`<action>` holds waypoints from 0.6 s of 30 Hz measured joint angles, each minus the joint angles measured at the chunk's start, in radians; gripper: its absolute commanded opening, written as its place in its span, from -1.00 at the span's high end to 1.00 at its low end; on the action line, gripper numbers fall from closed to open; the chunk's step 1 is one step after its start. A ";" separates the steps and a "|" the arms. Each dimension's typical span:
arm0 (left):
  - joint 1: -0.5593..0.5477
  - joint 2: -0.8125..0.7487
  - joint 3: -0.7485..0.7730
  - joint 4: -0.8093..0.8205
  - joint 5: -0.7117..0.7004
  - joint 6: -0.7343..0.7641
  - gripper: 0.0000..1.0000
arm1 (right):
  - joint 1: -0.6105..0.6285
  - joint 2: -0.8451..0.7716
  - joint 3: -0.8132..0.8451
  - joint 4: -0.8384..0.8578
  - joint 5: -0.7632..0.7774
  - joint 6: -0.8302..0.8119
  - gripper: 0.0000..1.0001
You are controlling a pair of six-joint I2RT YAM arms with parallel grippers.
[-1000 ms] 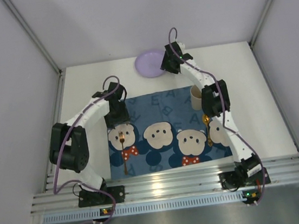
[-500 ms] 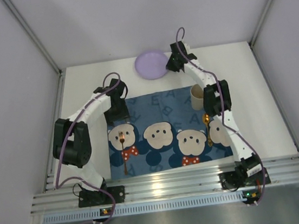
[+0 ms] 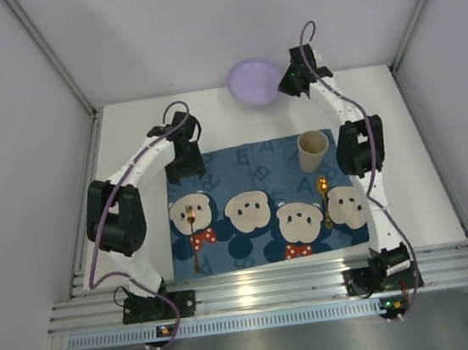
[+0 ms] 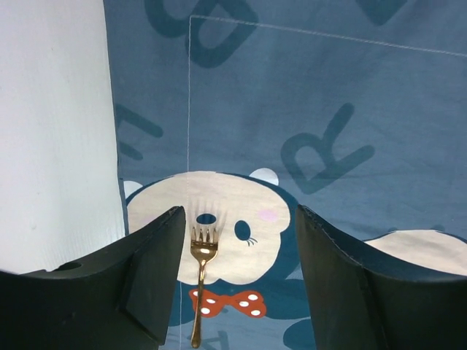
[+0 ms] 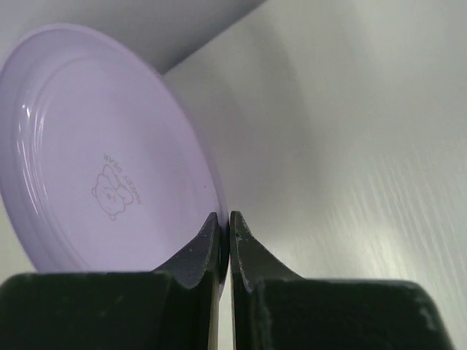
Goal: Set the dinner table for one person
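Carefully, the right gripper point(image 5: 224, 226), clamped on the lilac plate point(image 5: 109, 146) over the far edge of the dinner table point(image 3: 417, 135), should level it before setting it on the mat point(image 3: 249, 160) between fork point(image 3: 193, 240) and spoon point(image 3: 324, 202); the left gripper point(image 4: 239, 219) hangs parted.

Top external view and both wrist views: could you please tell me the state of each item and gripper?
mat: spread flat.
purple plate: tilted, pinched at its rim.
right gripper: shut on the purple plate.
left gripper: open, empty, above the mat.
cup: upright on the mat.
fork: lying flat on the mat.
spoon: lying flat on the mat.
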 measured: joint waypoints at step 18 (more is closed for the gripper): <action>0.146 -0.042 -0.128 0.076 0.002 0.101 -0.42 | 0.272 -0.850 -0.759 -0.111 0.019 -0.074 1.00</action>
